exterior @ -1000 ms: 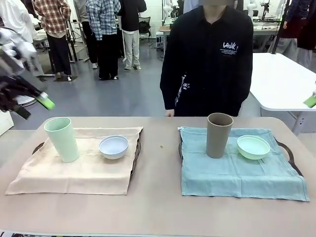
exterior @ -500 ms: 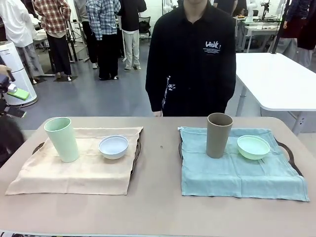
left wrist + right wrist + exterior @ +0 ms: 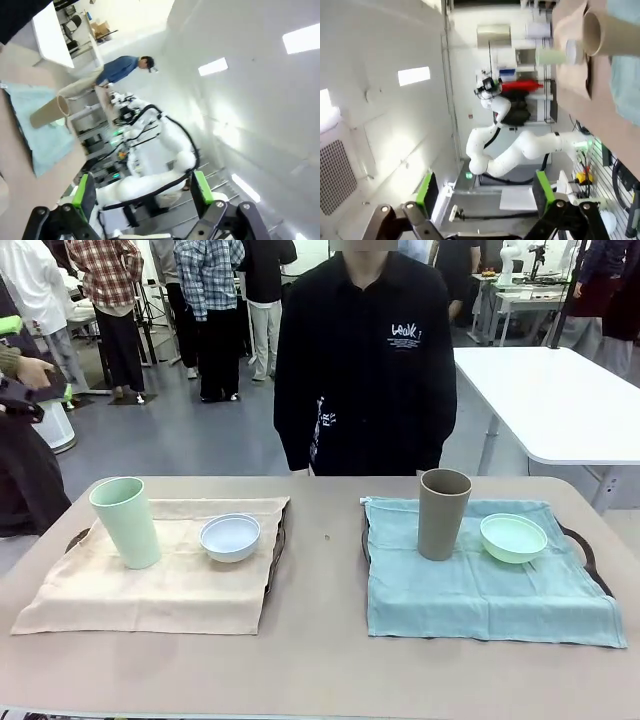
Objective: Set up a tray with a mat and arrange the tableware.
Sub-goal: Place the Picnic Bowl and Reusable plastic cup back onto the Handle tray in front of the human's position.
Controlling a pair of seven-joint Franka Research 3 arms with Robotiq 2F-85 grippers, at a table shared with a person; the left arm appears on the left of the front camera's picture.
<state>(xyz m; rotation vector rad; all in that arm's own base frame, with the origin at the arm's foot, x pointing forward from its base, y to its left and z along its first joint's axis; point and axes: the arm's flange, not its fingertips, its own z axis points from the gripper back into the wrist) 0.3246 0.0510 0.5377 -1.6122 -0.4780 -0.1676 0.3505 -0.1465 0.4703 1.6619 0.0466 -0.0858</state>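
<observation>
Front view showed a beige mat draped over the left tray, carrying the pale green cup upright and the white bowl just beside it. On the right tray, a light blue mat held the taupe-brown cup upright, with the mint green bowl near it. A person in a black shirt stood at the table's far edge. Both wrist views faced the ceiling: the left gripper and the right gripper each had jaws spread wide, holding nothing.
</observation>
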